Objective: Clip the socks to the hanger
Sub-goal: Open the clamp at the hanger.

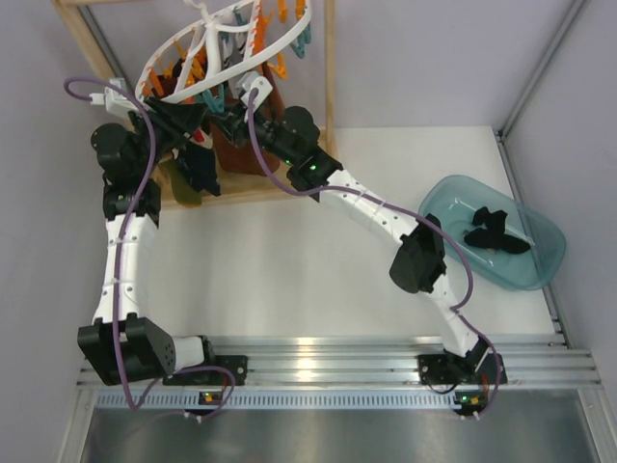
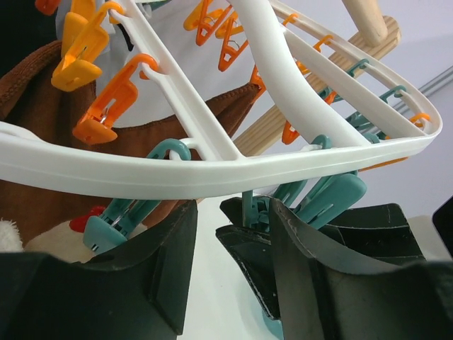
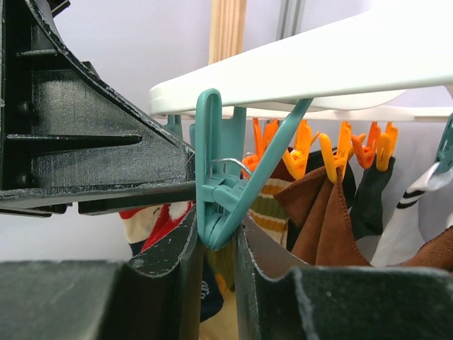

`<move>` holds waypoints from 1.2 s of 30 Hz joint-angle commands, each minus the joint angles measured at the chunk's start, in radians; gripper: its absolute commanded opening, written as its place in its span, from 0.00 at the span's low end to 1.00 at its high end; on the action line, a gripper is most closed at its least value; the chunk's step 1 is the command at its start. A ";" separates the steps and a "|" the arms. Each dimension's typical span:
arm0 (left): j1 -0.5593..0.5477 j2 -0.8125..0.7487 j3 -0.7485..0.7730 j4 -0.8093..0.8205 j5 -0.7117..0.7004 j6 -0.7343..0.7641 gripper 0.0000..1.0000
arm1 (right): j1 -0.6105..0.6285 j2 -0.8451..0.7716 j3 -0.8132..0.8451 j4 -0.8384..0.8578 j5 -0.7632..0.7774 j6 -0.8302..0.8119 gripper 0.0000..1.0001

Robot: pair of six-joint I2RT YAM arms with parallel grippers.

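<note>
Grey walls (image 1: 434, 58) behind; right claw (image 3: 216, 237) pinches a teal clip (image 3: 219, 198), left claw (image 2: 232, 219) half open; socks (image 1: 496, 234) soft, I'd take the cuff.

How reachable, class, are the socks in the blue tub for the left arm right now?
Probably not: the socks lie in the tub at far right, with the right arm stretched across between.

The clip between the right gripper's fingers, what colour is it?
Teal. The clip shows best in the right wrist view.
</note>
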 commanded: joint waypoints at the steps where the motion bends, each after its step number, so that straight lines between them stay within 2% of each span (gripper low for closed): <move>1: -0.009 -0.026 0.052 0.004 0.046 -0.036 0.50 | 0.024 -0.029 0.019 0.073 0.002 -0.029 0.00; 17: 0.003 -0.028 0.027 0.062 0.087 -0.109 0.55 | 0.018 -0.048 -0.016 0.090 -0.042 -0.003 0.00; 29: 0.044 -0.080 0.015 -0.050 0.070 -0.043 0.58 | 0.004 -0.064 -0.036 0.094 -0.055 0.013 0.00; 36: 0.046 -0.068 0.032 -0.038 0.056 -0.031 0.58 | 0.003 -0.067 -0.046 0.100 -0.081 0.021 0.00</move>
